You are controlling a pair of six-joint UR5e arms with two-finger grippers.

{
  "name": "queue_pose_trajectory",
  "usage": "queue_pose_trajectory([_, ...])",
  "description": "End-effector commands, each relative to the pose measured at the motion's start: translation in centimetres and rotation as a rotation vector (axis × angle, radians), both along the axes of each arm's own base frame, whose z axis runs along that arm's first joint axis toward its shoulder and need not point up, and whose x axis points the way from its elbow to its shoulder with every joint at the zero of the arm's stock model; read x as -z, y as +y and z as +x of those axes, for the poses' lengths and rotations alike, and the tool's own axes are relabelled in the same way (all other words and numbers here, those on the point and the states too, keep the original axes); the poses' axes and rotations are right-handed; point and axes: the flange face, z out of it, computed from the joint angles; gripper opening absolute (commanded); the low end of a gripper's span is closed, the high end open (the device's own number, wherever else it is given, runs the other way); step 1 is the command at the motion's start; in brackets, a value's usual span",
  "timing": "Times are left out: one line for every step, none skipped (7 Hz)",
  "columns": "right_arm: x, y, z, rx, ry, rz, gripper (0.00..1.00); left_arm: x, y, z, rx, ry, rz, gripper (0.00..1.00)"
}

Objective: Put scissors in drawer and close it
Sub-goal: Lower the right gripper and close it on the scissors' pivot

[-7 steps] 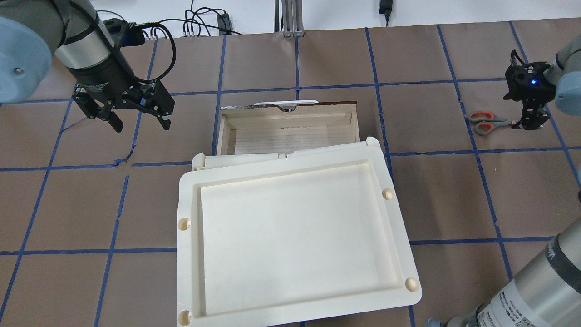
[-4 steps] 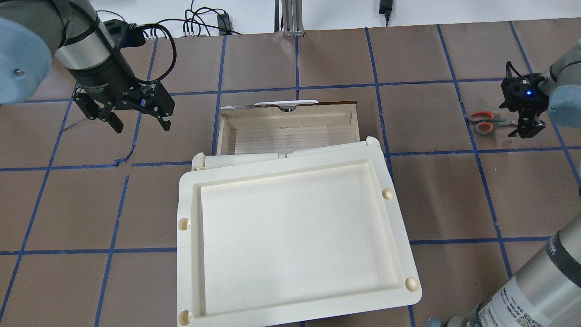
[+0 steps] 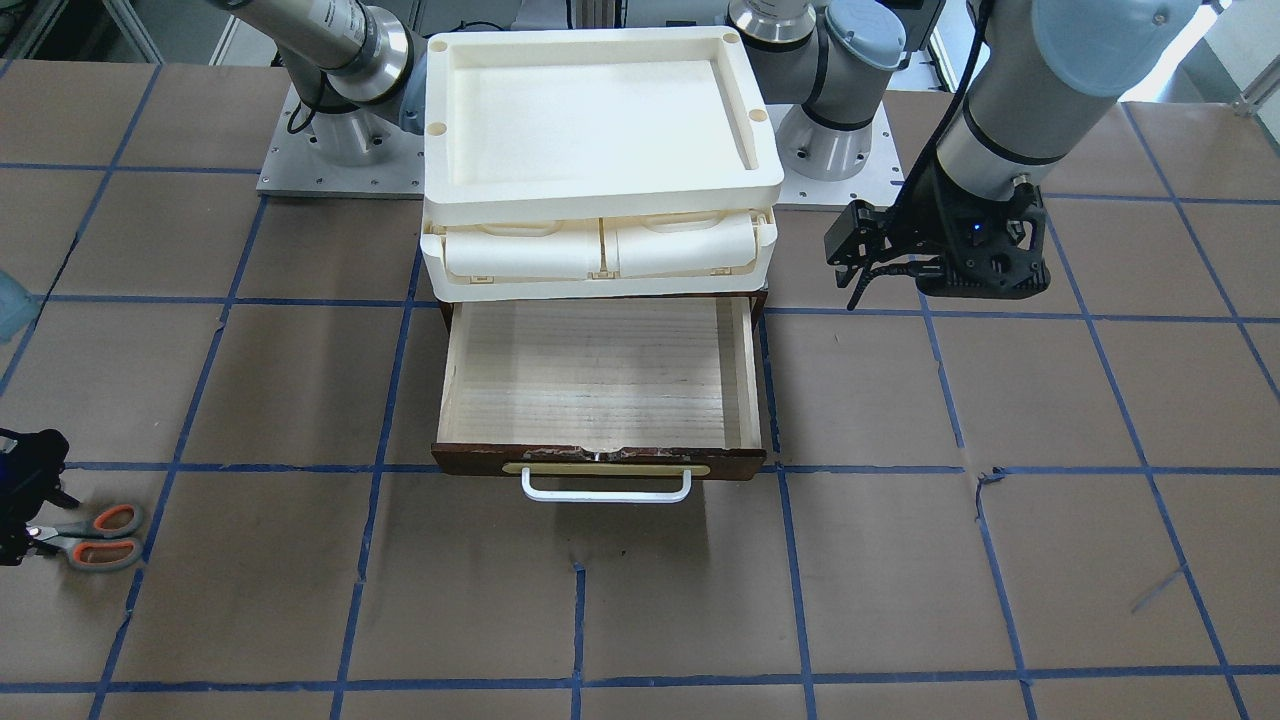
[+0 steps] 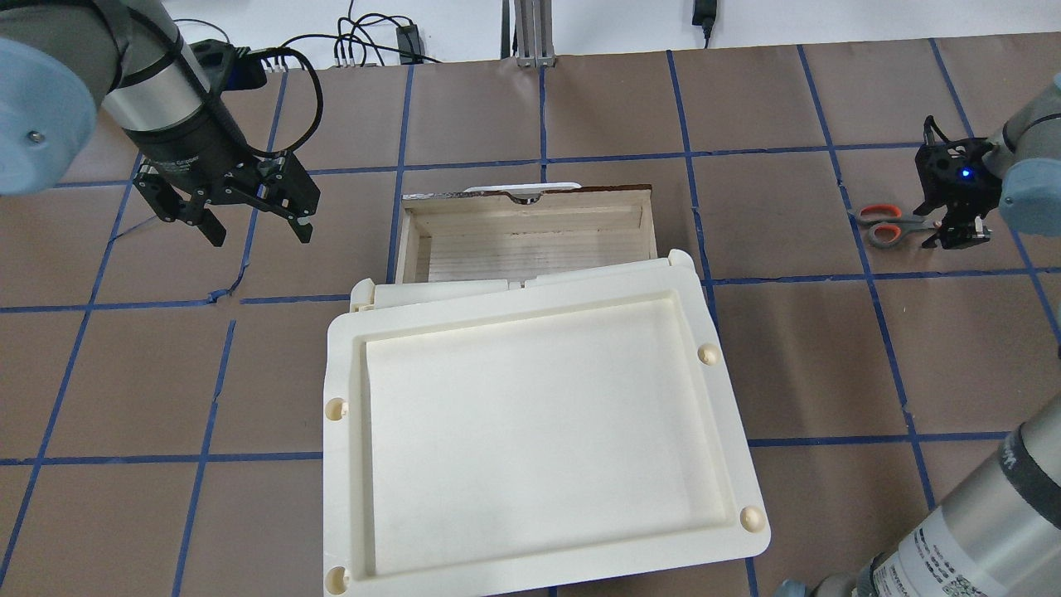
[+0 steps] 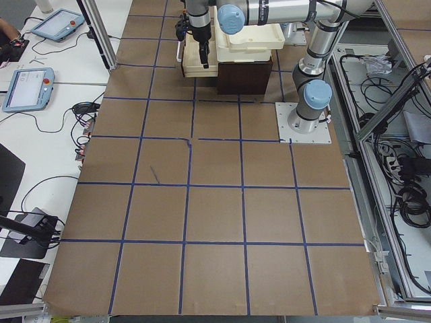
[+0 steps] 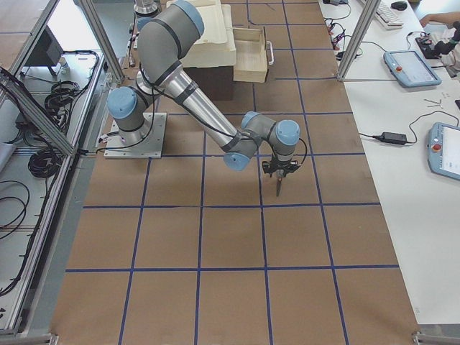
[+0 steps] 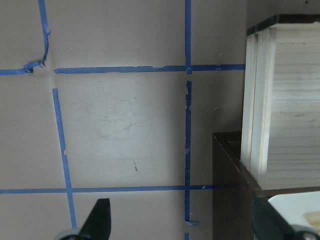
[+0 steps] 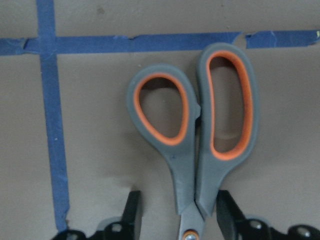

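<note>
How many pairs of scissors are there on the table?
1. The scissors lie flat on the table at the robot's right, and the open right gripper straddles them. The open drawer shows none, but its back is hidden.

No text, number or sign can be read in any view.

- Left arm's black wrist collar (image 4: 186,151): you'll see a line of pale print, too blurred to read.
- Right arm's grey segment (image 4: 986,497): white label (image 4: 941,557) with fine print and a code patch, too small to read.
- Pendant screen (image 5: 27,87): illegible.
</note>
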Motion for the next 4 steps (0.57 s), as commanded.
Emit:
queue_pose_trajectory([-0.46,-0.07,0.28,0.015,0.005,-0.006,0.30,0.02,-0.01,0.08,-0.001,-0.001,0.000,1.00])
queue_pose_trajectory([-0.47,-0.10,0.38,0.028,0.004,-0.006,0.09,0.02,0.01,-0.01,0.000,0.001,0.000,1.00])
queue_pose_trajectory([-0.73,-0.21,0.54,0.026,0.007,-0.010,0.06,0.02,0.01,0.01,0.000,-0.001,0.000,1.00])
queue_pose_trajectory([-1.35,-0.35,0.71,0.044,0.009,-0.020,0.03,0.02,0.01,0.01,0.000,-0.001,0.000,1.00])
